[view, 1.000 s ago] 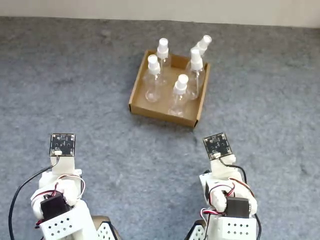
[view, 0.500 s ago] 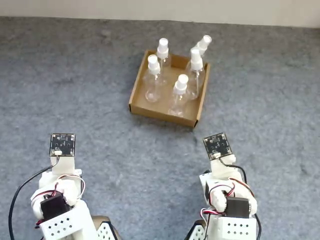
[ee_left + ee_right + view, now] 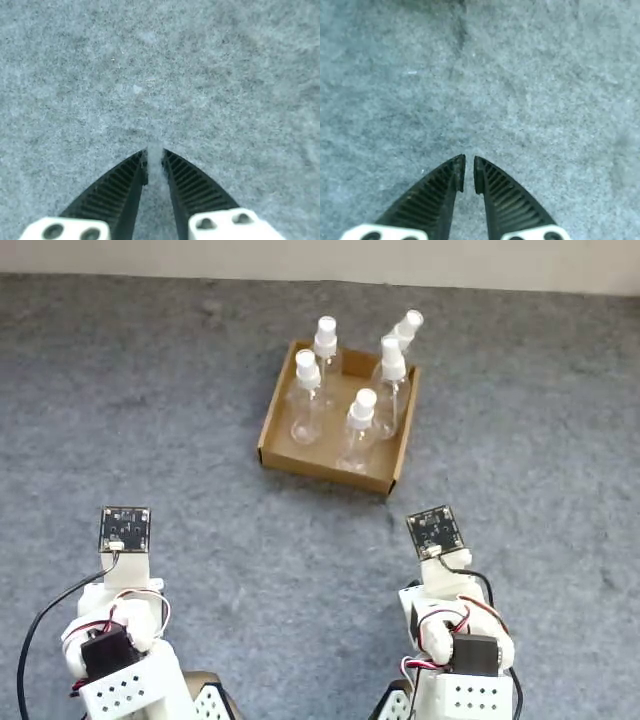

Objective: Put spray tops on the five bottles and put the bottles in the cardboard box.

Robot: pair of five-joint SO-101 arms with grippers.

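Both arms folded back at the near edge, pincers narrow and holding nothing.
In the high view the left arm (image 3: 120, 640) sits at 7 o'clock and the right arm (image 3: 455, 635) at 5 o'clock, each pointing toward 12. The left gripper (image 3: 155, 159) and right gripper (image 3: 469, 166) have black ribbed fingers almost meeting over the grey felt-like table cover (image 3: 150, 420). Count: one shallow brown cardboard box (image 3: 325, 468) at 12 o'clock; five clear plastic bottles with white spray tops (image 3: 307, 405), four upright inside, the fifth bottle (image 3: 403, 332) tilted at the box's 1 o'clock corner. The high view gives box and bottles; the wrist views give the fingertips.
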